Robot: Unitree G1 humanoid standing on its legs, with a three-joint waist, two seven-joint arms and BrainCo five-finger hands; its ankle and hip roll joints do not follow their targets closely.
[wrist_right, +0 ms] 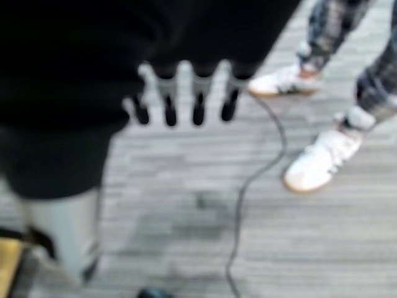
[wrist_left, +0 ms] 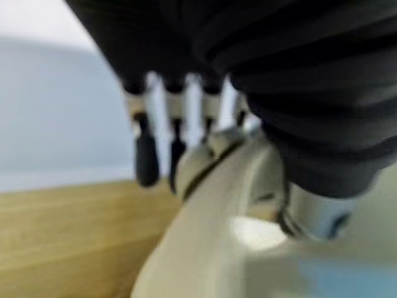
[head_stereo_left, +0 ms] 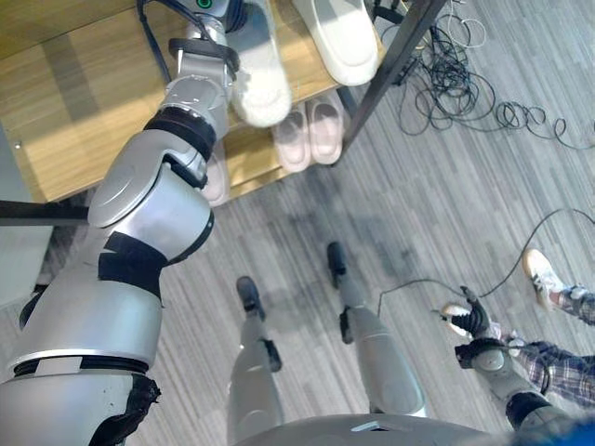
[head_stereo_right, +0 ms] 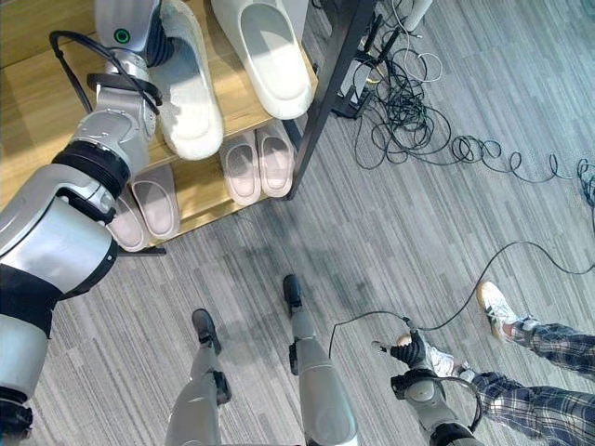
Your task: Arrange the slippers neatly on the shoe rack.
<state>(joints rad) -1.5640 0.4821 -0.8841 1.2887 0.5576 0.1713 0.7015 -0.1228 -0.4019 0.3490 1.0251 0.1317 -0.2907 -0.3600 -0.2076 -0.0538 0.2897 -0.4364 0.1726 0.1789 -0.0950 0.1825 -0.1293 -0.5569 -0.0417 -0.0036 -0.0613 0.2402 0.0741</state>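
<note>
Left hand [wrist_left: 186, 143] fingers curled on cream slipper [head_stereo_right: 191, 88] | shoe rack [head_stereo_right: 56, 139]: pink slippers [head_stereo_right: 256, 163] below

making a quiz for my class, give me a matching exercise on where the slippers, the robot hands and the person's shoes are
Things:
1. cream slippers
2. pink slippers
3. right robot hand
4. white shoes

Places:
A. on the grey floor, worn by a person
B. lower shelf of the shoe rack
C. low over the floor, holding nothing
D. top shelf, one under the left robot hand

Pairs: 1-D, 2-B, 3-C, 4-A
</note>
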